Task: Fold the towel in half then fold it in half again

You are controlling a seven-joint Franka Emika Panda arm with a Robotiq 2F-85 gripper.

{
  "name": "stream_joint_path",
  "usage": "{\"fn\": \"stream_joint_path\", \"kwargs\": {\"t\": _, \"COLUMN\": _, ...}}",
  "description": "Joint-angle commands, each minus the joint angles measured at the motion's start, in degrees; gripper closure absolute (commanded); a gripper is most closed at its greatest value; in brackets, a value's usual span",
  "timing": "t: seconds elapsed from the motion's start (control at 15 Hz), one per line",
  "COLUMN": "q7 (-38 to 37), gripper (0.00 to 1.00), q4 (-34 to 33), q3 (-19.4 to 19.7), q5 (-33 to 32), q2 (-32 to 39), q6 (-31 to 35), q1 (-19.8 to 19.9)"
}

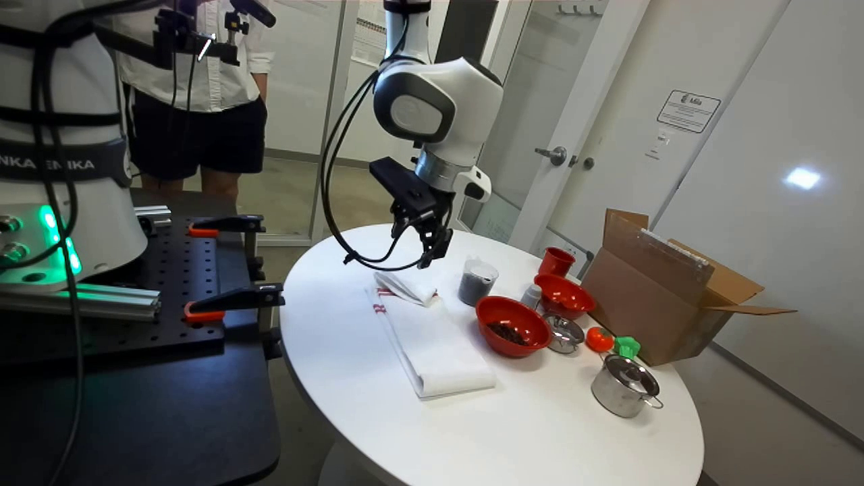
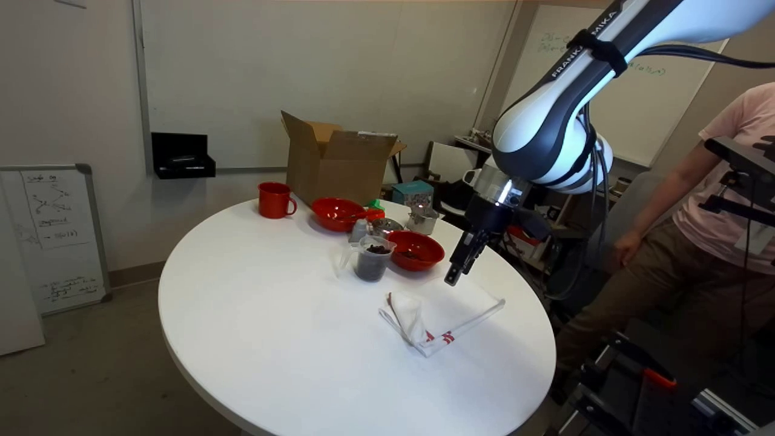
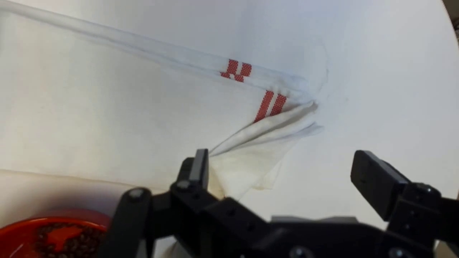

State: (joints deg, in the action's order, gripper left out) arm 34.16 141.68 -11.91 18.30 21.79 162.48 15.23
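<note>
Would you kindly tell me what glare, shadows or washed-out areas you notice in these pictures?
In an exterior view, a bright glare spot on the whiteboard; in an exterior view, the towel partly blends into the white tabletop; in the wrist view, a soft shadow beside the red bowl, while the red stripes look clear.

The round white surface [image 2: 260, 321] carries the folded towel [image 1: 442, 344], two red bowls [image 1: 507, 349] [image 1: 565, 295], a mug [image 2: 274, 201], a clear cup (dark-filled) [image 1: 478, 287], steel pot [image 1: 615, 395] and tomato [image 1: 599, 339].

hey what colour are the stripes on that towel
The stripes are red, on a white towel; the wrist view shows them best.
</note>
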Motion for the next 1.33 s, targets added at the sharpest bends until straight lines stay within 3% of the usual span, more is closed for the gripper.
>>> {"fn": "stream_joint_path", "kwargs": {"t": 0.0, "q7": -2.71, "gripper": 0.0, "q4": 1.68, "q3": 2.59, "q5": -3.3, "q2": -0.04, "q6": 3.31, "q1": 0.3}}
{"fn": "stream_joint_path", "kwargs": {"t": 0.27, "q7": -9.67, "gripper": 0.0, "q4": 1.56, "q3": 10.3, "q5": -9.07, "q2": 2.01, "q6": 3.6, "q1": -0.44}}
{"fn": "stream_joint_path", "kwargs": {"t": 0.6, "q7": -14.06, "gripper": 0.0, "q4": -0.51, "q3": 15.54, "q5": -13.37, "q2": 5.11, "q6": 1.83, "q1": 0.12}}
{"fn": "stream_joint_path", "kwargs": {"t": 1.27, "q7": -15.72, "gripper": 0.0, "q4": -10.07, "q3": 15.61, "q5": -15.11, "q2": 12.54, "q6": 0.9, "q1": 2.41}}
